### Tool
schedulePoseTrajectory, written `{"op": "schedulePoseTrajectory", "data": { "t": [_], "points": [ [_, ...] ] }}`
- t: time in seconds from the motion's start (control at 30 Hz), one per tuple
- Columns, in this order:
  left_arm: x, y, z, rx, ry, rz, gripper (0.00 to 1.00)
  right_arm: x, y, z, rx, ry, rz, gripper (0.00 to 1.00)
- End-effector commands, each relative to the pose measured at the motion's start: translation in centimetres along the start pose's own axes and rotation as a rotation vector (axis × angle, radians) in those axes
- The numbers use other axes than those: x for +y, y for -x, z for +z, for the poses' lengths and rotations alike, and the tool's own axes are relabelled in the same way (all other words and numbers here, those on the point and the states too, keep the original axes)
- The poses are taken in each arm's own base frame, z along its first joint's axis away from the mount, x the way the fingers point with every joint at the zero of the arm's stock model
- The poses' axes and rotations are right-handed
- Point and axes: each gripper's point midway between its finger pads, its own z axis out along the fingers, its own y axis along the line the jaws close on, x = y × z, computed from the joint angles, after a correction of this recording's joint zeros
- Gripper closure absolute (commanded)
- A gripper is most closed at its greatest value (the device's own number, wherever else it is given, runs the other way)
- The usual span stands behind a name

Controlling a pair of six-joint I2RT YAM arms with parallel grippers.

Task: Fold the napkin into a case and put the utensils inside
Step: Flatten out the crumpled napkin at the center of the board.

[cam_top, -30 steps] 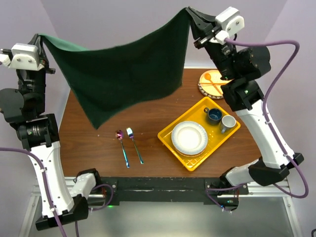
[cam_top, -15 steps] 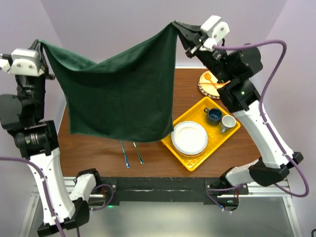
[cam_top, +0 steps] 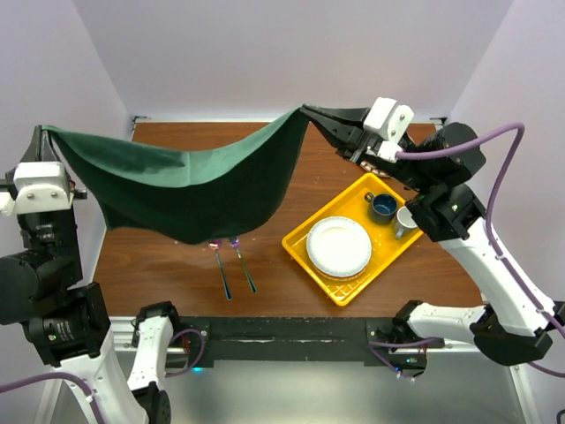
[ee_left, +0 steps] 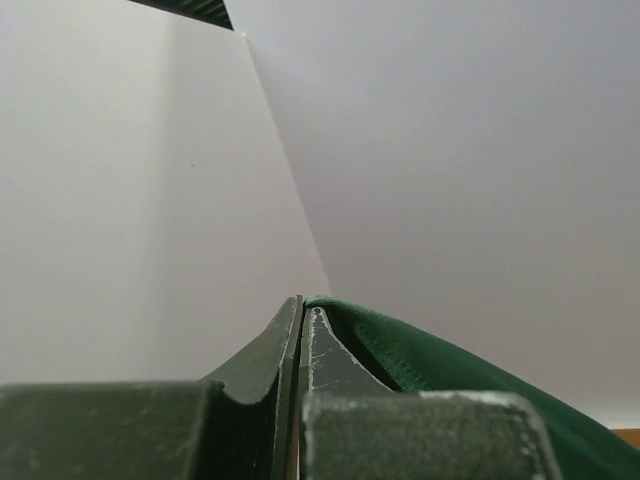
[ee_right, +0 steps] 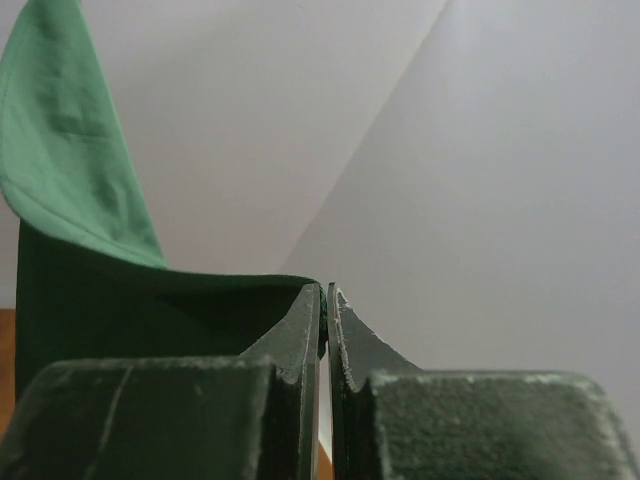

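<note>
a large dark green cloth napkin (cam_top: 194, 181) is held aloft at upper left, corners pinched tight by left gripper (cam_top: 41, 134) and right gripper (cam_top: 311, 111).

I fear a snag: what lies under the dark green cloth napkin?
A slim iridescent metal spoon and fork lie on the wooden table beneath the sagging napkin, handles showing. The table behind is bare.

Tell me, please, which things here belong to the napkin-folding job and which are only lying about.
Belong to the job: napkin, held up by left pincer and right pincer; metal spoon; metal fork.
Only lying about: yellow tray; white plate; blue cup; white mug.
</note>
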Motion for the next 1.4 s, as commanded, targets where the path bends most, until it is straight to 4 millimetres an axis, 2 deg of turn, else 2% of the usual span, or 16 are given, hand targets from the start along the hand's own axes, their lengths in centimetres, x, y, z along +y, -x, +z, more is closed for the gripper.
{"op": "schedulePoseTrajectory", "data": {
  "t": [0.0, 0.2, 0.43, 0.53, 0.57, 0.63, 0.67, 0.77, 0.93, 1.0, 1.03, 1.07, 1.1, 1.17, 1.33, 1.37],
  "points": [
    [1.5, -3.3, 0.6, 0.13, 0.079, 0.048, 1.0, 0.6, 0.2, 0.2, -0.01, -0.006, 0.054, 1.0],
    [0.6, -8.8, 4.0, 0.276, 0.047, 0.049, 1.0, -1.8, -3.3, 2.9, 0.079, -0.125, 0.108, 1.0],
    [-2.4, -17.5, 8.5, 0.369, -0.027, -0.013, 1.0, -3.8, -14.4, 5.9, 0.284, -0.261, 0.06, 1.0],
    [-4.5, -24.1, 10.8, 0.445, -0.069, -0.04, 1.0, -5.9, -20.4, 6.9, 0.353, -0.333, 0.105, 1.0],
    [-5.0, -25.7, 11.3, 0.466, -0.08, -0.044, 1.0, -7.0, -25.0, 6.8, 0.417, -0.37, 0.125, 1.0],
    [-6.4, -30.3, 12.7, 0.519, -0.1, -0.075, 1.0, -9.0, -27.2, 7.4, 0.419, -0.417, 0.158, 1.0],
    [-6.9, -32.0, 13.0, 0.547, -0.107, -0.083, 1.0, -9.2, -32.4, 7.1, 0.488, -0.426, 0.178, 1.0],
    [-8.5, -38.1, 14.7, 0.613, -0.129, -0.099, 1.0, -11.3, -36.5, 7.8, 0.501, -0.448, 0.186, 1.0],
    [-12.0, -49.0, 16.0, 0.769, -0.176, -0.155, 1.0, -10.4, -48.0, 9.0, 0.585, -0.437, 0.165, 1.0],
    [-12.3, -50.5, 17.5, 0.772, -0.18, -0.158, 1.0, -10.2, -51.6, 8.6, 0.607, -0.472, 0.141, 0.94],
    [-13.5, -53.4, 17.0, 0.819, -0.197, -0.188, 0.93, -10.1, -52.6, 8.4, 0.609, -0.485, 0.128, 0.81],
    [-13.6, -52.9, 18.6, 0.79, -0.212, -0.198, 0.86, -10.6, -52.8, 8.4, 0.593, -0.511, 0.107, 0.67],
    [-14.1, -54.6, 18.2, 0.821, -0.214, -0.199, 0.69, -10.5, -54.1, 7.9, 0.61, -0.532, 0.095, 0.4],
    [-13.4, -54.6, 18.7, 0.813, -0.171, -0.195, 0.46, -11.4, -54.3, 7.4, 0.622, -0.585, 0.092, 0.23],
    [-12.5, -53.0, 17.5, 0.861, -0.234, -0.131, 0.34, -11.6, -50.4, 7.2, 0.642, -0.535, 0.083, 0.14],
    [-12.8, -53.3, 16.1, 0.904, -0.267, -0.128, 0.33, -9.9, -51.4, 6.3, 0.69, -0.477, 0.108, 0.12]
  ]
}}
